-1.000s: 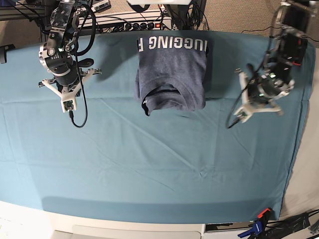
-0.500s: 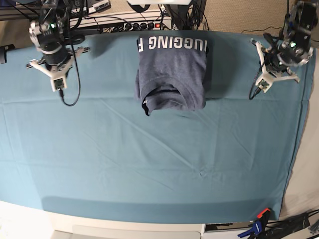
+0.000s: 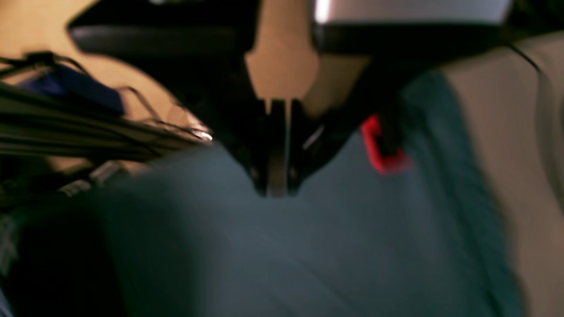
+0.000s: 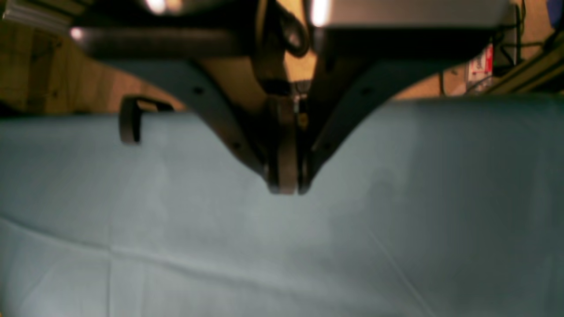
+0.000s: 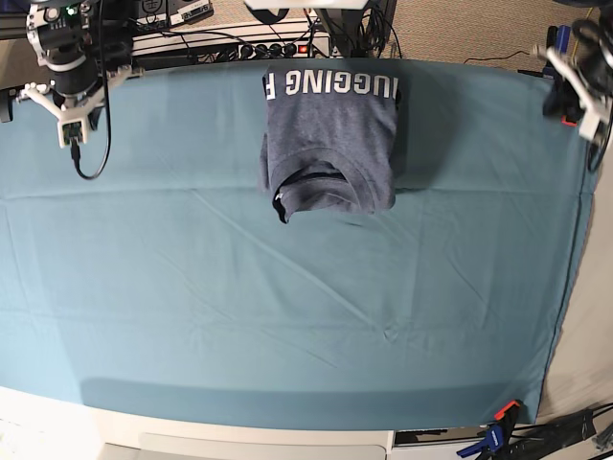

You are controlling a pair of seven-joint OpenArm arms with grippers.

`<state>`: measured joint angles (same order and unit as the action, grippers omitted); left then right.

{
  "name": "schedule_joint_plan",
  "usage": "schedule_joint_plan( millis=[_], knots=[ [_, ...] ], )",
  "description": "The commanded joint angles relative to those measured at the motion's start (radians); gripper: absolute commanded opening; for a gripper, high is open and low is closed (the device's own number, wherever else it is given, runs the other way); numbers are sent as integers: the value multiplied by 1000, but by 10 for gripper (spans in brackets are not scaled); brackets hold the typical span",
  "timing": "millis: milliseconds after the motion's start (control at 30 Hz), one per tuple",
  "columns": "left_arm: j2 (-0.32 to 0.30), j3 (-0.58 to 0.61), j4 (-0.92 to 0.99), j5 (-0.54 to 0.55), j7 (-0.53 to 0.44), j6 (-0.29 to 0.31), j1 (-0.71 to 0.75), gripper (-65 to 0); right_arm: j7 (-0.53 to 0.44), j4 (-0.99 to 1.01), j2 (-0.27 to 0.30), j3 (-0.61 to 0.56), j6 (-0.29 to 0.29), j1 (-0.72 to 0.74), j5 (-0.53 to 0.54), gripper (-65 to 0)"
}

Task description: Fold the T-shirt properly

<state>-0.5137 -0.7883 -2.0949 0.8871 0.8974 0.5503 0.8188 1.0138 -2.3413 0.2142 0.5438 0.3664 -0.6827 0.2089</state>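
Teal table cloth (image 5: 287, 316) covers the whole table, lightly creased. Power strip (image 5: 259, 46) and cable clutter sit just beyond the far edge; a clamp (image 5: 498, 422) with orange and blue parts grips the near right corner, and a red clamp (image 3: 383, 147) shows at the cloth edge in the left wrist view. A dark hook-like piece (image 4: 130, 119) sits at the cloth's far edge in the right wrist view.

Nothing lies on or against the T-shirt (image 5: 330, 144). It rests folded at the far centre of the table, touching the far edge. Long axis runs far-to-near; lettered band at the far end, collar at the near end.

Left gripper (image 3: 277, 187): clenched, nothing between the jaws, over the far corner. Right gripper (image 4: 286, 187): clenched, empty, above bare cloth at the opposite far corner. Both are well apart from the shirt.
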Motion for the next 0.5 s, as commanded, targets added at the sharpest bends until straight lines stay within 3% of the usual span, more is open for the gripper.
schedule_joint_plan(
  millis=[0,467],
  knots=[
    [-1,-26,-13,35,-5,2,32,-650,-9,-15,10,9,1,-23,1,-650],
    [102,-41,-13,101,47,65,296,-650,29,-15,10,9,0,-293,10,-650]
  ],
)
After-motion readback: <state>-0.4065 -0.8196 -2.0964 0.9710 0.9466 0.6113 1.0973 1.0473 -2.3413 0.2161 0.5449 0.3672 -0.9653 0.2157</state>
